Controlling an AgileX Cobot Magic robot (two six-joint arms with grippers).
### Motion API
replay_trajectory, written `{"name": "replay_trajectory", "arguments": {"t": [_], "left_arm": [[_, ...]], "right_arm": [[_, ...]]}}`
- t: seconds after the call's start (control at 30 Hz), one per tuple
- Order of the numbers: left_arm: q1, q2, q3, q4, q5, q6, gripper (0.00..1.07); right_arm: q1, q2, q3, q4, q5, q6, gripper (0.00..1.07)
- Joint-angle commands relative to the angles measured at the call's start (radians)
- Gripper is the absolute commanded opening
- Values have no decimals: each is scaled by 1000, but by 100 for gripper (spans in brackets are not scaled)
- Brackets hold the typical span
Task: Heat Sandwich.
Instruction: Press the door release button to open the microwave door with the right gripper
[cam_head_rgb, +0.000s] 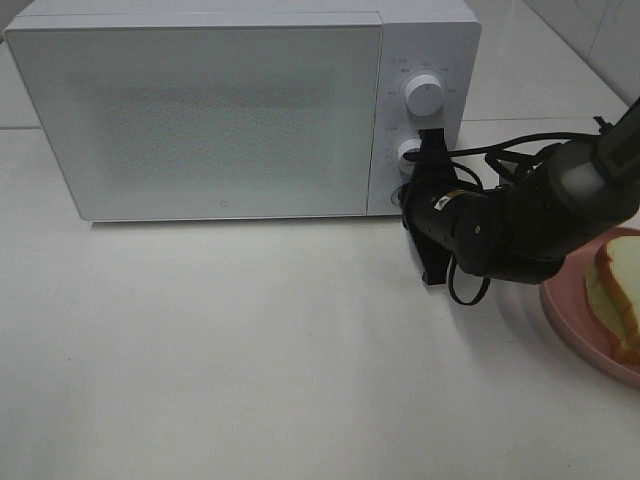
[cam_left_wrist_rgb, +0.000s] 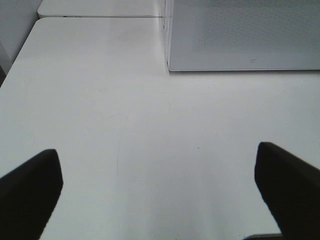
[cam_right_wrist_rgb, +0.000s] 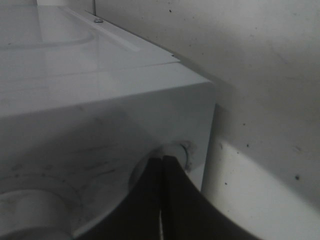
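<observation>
The sandwich (cam_head_rgb: 620, 290), white bread with brown crust, lies on a round pink plate (cam_head_rgb: 568, 310) at the right edge of the table. The white microwave (cam_head_rgb: 210, 115) stands at the back with its door shut. My right gripper (cam_head_rgb: 407, 197) is shut and empty, its tips against the lower right corner of the microwave's control panel. In the right wrist view the closed fingers (cam_right_wrist_rgb: 162, 200) touch a small round button (cam_right_wrist_rgb: 182, 152) there. My left gripper (cam_left_wrist_rgb: 160, 200) is open and empty above bare table, in front of the microwave's left corner (cam_left_wrist_rgb: 170, 65).
Two round white knobs (cam_head_rgb: 424, 95) sit on the microwave's panel above my right gripper. Black cables (cam_head_rgb: 500, 155) trail from the right arm. The white table (cam_head_rgb: 250, 350) stretches in front of the microwave. A tiled wall is at the back right.
</observation>
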Motion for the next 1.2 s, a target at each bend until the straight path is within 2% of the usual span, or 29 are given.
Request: {"name": "replay_trajectory", "arguments": {"t": [0.03, 0.47, 0.8, 1.2], "left_arm": [[-2, -20, 3, -2, -6, -1, 100], [-2, -20, 3, -2, -6, -1, 100], [-2, -20, 3, -2, -6, -1, 100], [-2, -20, 3, -2, -6, -1, 100]], "right_arm": [[-6, -5, -20, -15, -133, 4, 0], [-6, -5, -23, -4, -227, -1, 0], [-29, 65, -126, -9, -274, -19, 0], [-41, 65, -130, -8, -291, -36, 0]]}}
